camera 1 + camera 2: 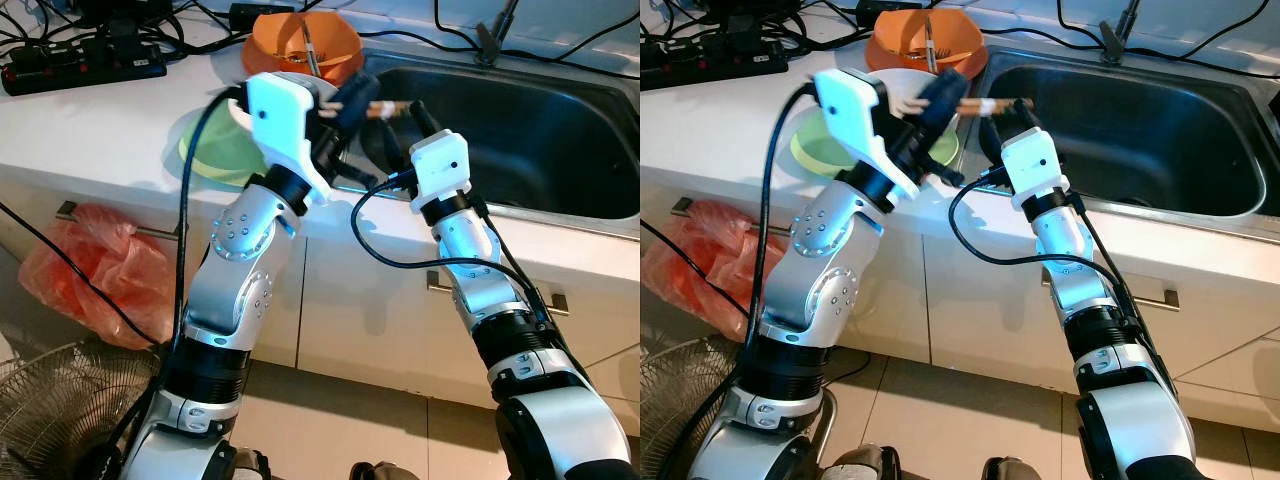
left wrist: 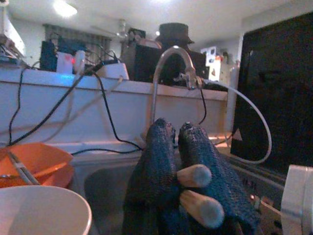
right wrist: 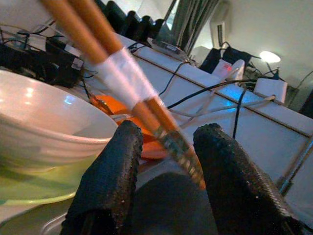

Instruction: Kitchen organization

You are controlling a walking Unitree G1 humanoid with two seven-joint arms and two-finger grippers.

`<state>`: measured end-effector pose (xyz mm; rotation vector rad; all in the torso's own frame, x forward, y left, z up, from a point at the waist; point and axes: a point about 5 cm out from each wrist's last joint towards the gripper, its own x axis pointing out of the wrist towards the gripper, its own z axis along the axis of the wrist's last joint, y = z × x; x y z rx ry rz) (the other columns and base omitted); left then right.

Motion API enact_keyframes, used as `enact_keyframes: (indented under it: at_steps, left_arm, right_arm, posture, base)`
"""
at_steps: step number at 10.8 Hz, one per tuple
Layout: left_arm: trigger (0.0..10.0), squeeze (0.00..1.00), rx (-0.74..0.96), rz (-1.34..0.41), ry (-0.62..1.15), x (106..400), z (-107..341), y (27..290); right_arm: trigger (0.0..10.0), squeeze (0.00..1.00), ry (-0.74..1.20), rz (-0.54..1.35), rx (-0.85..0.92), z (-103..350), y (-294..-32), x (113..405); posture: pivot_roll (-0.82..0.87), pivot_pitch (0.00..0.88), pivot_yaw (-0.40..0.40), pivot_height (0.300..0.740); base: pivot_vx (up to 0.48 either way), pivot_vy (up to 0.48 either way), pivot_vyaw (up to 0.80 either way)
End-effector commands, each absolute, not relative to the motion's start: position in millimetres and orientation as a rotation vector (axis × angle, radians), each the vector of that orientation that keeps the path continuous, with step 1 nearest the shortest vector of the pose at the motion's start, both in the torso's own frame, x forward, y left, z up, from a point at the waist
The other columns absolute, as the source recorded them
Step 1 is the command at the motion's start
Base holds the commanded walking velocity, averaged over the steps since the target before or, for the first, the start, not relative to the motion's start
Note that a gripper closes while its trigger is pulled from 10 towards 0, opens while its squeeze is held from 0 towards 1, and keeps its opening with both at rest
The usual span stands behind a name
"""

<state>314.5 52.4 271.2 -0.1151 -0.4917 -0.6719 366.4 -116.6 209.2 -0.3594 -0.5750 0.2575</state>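
Note:
A pair of brown chopsticks (image 1: pixel 386 108), bound with a white band, is held level over the sink's left edge. My left gripper (image 1: pixel 350 100) is shut on them near their thick ends (image 2: pixel 195 176). My right gripper (image 3: pixel 168 132) is open, and its black fingers (image 3: pixel 105 181) stand on either side of the chopsticks' patterned thin ends (image 3: pixel 176 147). Under the left wrist a white bowl (image 1: pixel 892 85) rests on a green plate (image 1: pixel 815 145). Behind them an orange bowl (image 1: pixel 925 45) holds another utensil.
The dark steel sink (image 1: pixel 520 130) lies right of the grippers, with a tap (image 2: pixel 168 54) behind it. A power strip (image 1: pixel 85 65) and cables crowd the counter's back. Below the counter are a red plastic bag (image 1: pixel 90 270), a fan grille (image 1: pixel 50 400) and cabinet doors.

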Motion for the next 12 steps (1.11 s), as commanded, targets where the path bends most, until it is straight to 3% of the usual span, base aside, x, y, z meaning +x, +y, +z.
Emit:
enact_keyframes:
  at_steps: [1,9,10,11,12]
  left_arm:
    - [10.0,0.0,-0.086,-0.705,-0.494,310,272,49]
    - [10.0,0.0,-0.053,-0.797,-0.442,303,265,43]
    - [10.0,0.0,-0.051,-0.796,-0.441,303,265,43]
    - [10.0,0.0,-0.045,-0.793,-0.444,303,265,43]
    - [10.0,0.0,-0.037,-0.788,-0.445,303,264,43]
  right_arm:
    - [10.0,0.0,-0.608,0.229,-0.37,216,-121,366]
    - [10.0,0.0,-0.575,0.252,-0.369,208,-115,366]
    - [6.6,0.0,-0.574,0.254,-0.37,208,-114,366]
    - [0.0,0.0,-0.572,0.261,-0.375,207,-114,365]
    - [0.0,0.0,-0.57,0.262,-0.378,207,-115,365]
  posture:
    - [0.09,0.106,-0.001,0.74]
    - [0.09,0.107,-0.002,0.74]
    - [0.09,0.107,-0.005,0.74]
    - [0.09,0.105,-0.006,0.74]
    - [0.09,0.105,-0.007,0.74]
  base:
    - [0.0,0.0,0.0]
    - [0.0,0.0,0.0]
    - [0.0,0.0,0.0]
    - [0.0,0.0,0.0]
    - [0.0,0.0,0.0]
